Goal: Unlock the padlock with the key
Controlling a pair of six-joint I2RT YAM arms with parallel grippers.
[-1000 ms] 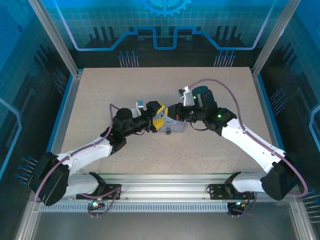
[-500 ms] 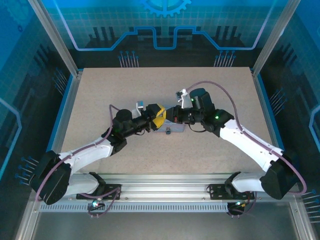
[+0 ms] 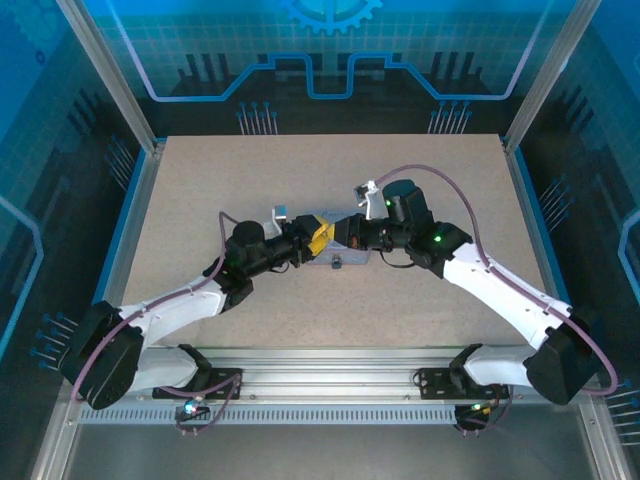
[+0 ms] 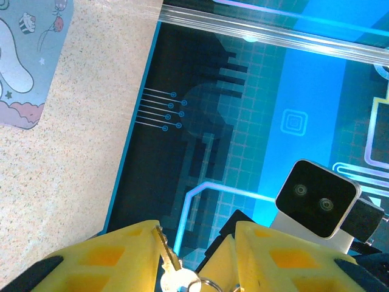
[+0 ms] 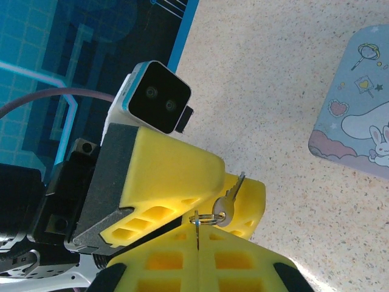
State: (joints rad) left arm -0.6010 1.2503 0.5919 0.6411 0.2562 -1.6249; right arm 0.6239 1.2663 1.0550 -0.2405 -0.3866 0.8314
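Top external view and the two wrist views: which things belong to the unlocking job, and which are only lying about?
For the job: key, its ring pinched in the right hand; left hand, straddling the key; padlock; pale blue cartoon tin it hangs on.
Lying about: nothing.

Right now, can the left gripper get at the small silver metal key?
Probably yes: the key sits between the left gripper's open yellow fingers, its ring pinched in the shut right gripper; nothing blocks the gap.
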